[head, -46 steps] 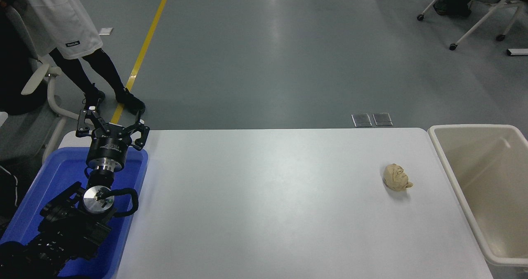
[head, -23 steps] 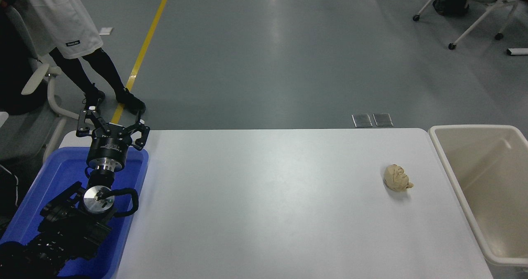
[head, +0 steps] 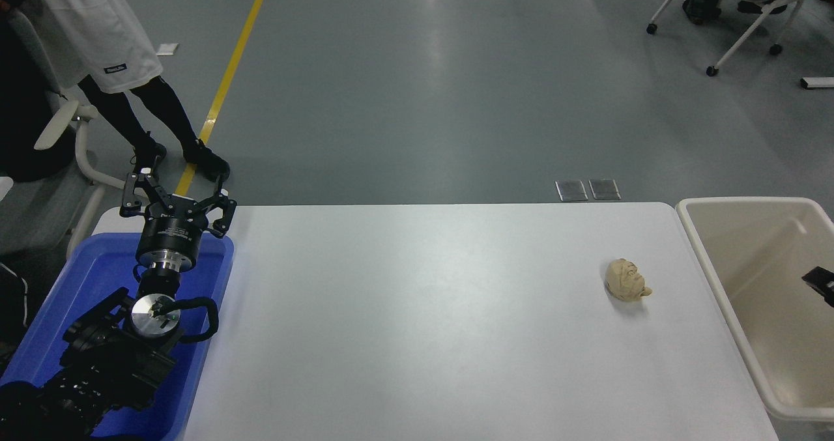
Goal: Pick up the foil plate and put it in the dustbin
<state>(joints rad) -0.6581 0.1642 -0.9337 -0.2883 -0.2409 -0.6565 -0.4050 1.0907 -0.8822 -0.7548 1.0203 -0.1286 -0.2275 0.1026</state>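
No foil plate shows anywhere on the tabletop [head: 417, 311]; only a small tan wadded paper ball [head: 627, 280] lies near the dustbin [head: 717, 278], which stands at the right edge, its visible part holding nothing; a dark sliver at the far right, over the bin, is possibly the right pincer [head: 822, 282], but I cannot tell whether it is open or closed; the left pincer [head: 176, 197] sits parked above the blue tub [head: 215, 298], fingers spread, holding nothing. The risk: with no plate in sight, the arm may seize the ball instead.
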